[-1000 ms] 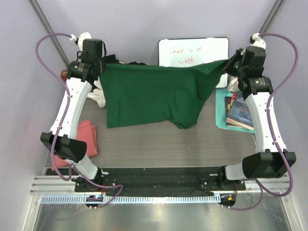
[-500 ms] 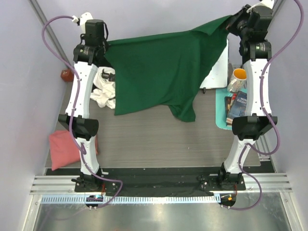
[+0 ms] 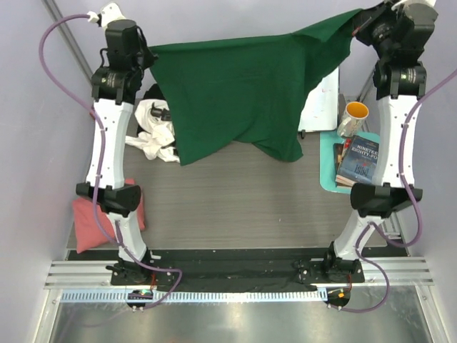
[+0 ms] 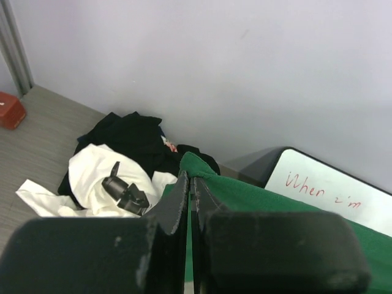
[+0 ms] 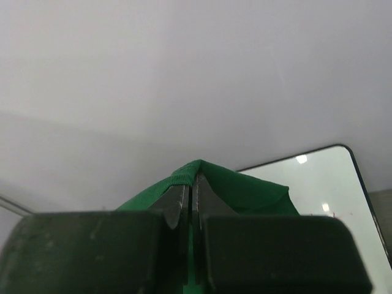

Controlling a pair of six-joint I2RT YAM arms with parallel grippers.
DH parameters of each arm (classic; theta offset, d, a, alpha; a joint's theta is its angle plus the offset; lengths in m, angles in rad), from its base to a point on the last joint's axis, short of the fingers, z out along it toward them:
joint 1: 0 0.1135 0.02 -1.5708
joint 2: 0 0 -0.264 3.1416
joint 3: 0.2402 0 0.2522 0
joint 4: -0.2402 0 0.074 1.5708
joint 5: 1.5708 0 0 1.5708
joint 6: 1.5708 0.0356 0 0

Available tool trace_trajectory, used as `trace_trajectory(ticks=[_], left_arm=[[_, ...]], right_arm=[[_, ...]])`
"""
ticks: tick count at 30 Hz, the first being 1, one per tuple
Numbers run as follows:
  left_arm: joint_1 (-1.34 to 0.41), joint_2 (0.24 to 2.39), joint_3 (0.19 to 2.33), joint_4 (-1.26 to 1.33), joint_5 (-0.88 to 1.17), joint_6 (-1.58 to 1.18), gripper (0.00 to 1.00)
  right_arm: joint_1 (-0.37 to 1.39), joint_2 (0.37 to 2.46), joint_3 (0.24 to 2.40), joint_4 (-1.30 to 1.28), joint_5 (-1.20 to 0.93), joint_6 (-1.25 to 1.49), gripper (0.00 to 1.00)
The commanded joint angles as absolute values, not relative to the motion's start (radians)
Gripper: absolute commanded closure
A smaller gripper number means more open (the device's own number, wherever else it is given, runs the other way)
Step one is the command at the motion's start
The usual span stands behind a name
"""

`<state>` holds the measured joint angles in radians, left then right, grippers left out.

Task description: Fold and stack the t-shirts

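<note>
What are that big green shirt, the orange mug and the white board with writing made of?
Green shirt: soft matte cloth, probably cotton; it drapes and folds. Mug: likely glazed ceramic, smooth orange inside, but too small to be sure. Whiteboard: glossy hard white panel in a dark rim, plastic or coated metal; marker writing sits on it.

1 t-shirt (image 3: 243, 93) is hanging between left gripper (image 3: 149, 52) and right gripper (image 3: 358, 23); a t-shirt heap (image 3: 152, 134) is lying by its left edge, a book (image 3: 363, 161) to its right
</note>
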<state>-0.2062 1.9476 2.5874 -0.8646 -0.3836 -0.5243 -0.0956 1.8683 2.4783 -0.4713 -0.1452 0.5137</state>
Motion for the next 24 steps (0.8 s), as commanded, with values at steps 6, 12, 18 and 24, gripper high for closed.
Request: trace_trajectory(ticks=[6,12,18,24], left_arm=[[-0.186,1.726,2.164,-0.89,-0.416,-0.538,1.0],[-0.187,1.522,1.729,-0.801,-0.405,-0.554,1.0],[-0.187,1.45,1.6,-0.879,-0.474,-0.5,1.0],[-0.187,1.364,1.493,-0.934,-0.398,-0.506,1.0]], right_arm=[[-0.115,1.459,1.828,-0.411,-0.133,0.463,0.99],[-0.115,1.246,1.484,-0.439,-0.083,0.459,0.99],[-0.114,1.005,1.264,-0.5,-0.043,0.505,0.99],[-0.112,0.898,1.226,-0.71,-0.017,0.486,0.99]])
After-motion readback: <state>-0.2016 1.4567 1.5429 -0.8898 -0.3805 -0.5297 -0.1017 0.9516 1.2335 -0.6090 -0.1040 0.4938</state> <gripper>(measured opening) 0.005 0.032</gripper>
